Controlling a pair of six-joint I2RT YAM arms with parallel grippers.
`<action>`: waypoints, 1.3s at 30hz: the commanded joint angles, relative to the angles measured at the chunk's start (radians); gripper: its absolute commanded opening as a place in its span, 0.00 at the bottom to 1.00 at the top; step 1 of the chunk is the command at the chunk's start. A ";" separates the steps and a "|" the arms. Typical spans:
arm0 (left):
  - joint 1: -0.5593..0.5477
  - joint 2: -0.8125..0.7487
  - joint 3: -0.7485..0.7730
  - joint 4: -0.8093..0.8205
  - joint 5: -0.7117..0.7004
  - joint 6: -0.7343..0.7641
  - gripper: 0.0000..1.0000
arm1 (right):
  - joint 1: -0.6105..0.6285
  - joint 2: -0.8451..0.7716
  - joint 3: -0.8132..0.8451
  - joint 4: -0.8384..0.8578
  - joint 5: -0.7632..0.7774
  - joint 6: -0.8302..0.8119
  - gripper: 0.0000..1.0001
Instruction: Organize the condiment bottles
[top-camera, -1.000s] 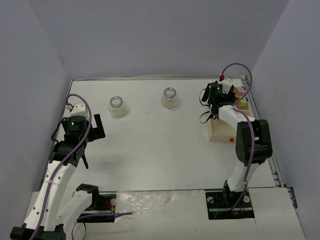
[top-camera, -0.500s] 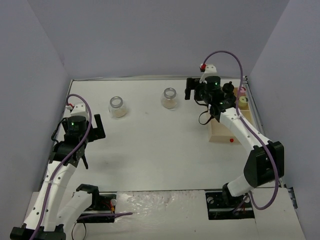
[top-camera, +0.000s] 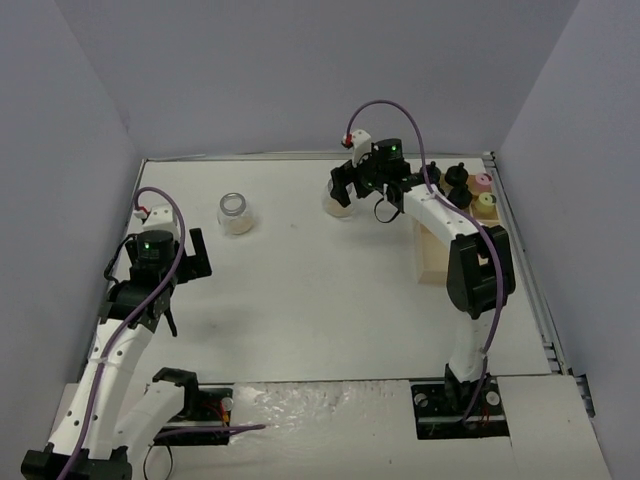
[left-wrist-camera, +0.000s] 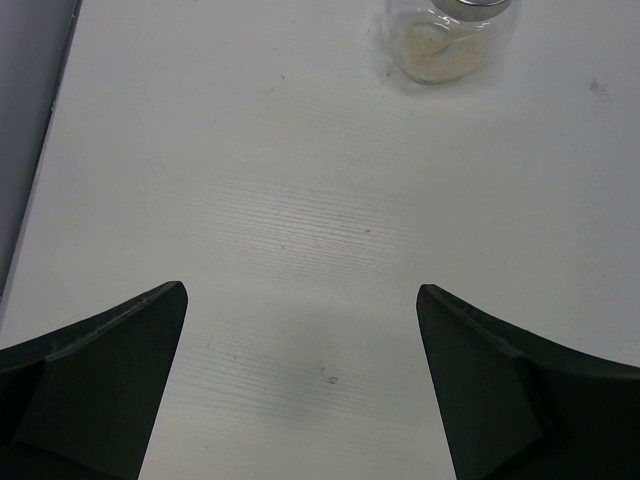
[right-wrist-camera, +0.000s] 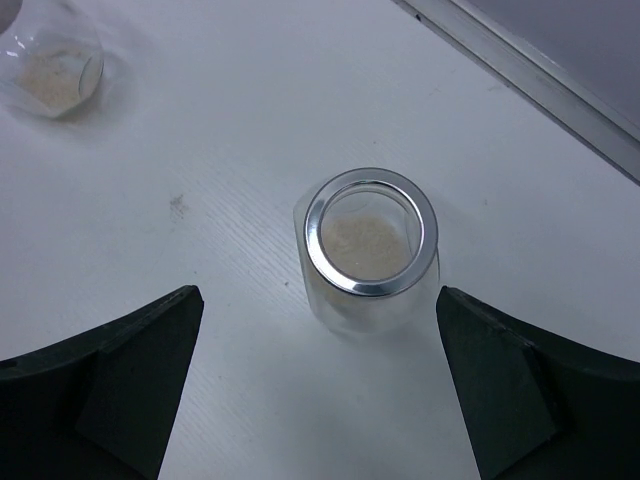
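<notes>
Two wide condiment bottles with silver rims and no caps stand on the white table: one (top-camera: 235, 213) at the back left, one (top-camera: 341, 201) at the back middle. My right gripper (top-camera: 347, 188) hovers open over the middle jar (right-wrist-camera: 370, 250), which sits just ahead of its fingertips and between them; the gripper (right-wrist-camera: 315, 292) holds nothing. The other jar (right-wrist-camera: 55, 60) shows far off to its left. My left gripper (top-camera: 190, 258) is open and empty (left-wrist-camera: 300, 287) above bare table, with the left jar (left-wrist-camera: 450, 40) well ahead. Small black-capped bottles (top-camera: 458, 181), a pink-capped one (top-camera: 482, 181) and a yellow-capped one (top-camera: 487, 203) stand in the tray.
The pale wooden tray (top-camera: 438, 262) lies at the right side, under my right forearm. Grey walls close in the table on three sides, and a metal rail (right-wrist-camera: 520, 70) runs along the back edge near the middle jar.
My right arm has swung left from the tray to the middle silver-rimmed jar, and its jaws have opened a little wider. The left arm has not moved.
</notes>
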 joint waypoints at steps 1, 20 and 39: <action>0.004 0.008 0.031 0.045 -0.002 0.009 0.97 | -0.033 0.051 0.110 0.046 -0.128 -0.095 1.00; 0.004 0.024 0.034 0.046 0.004 0.011 0.97 | -0.055 0.246 0.251 0.019 -0.236 -0.137 0.96; 0.004 0.028 0.033 0.046 0.006 0.011 0.97 | -0.048 0.296 0.306 0.015 -0.237 -0.129 0.74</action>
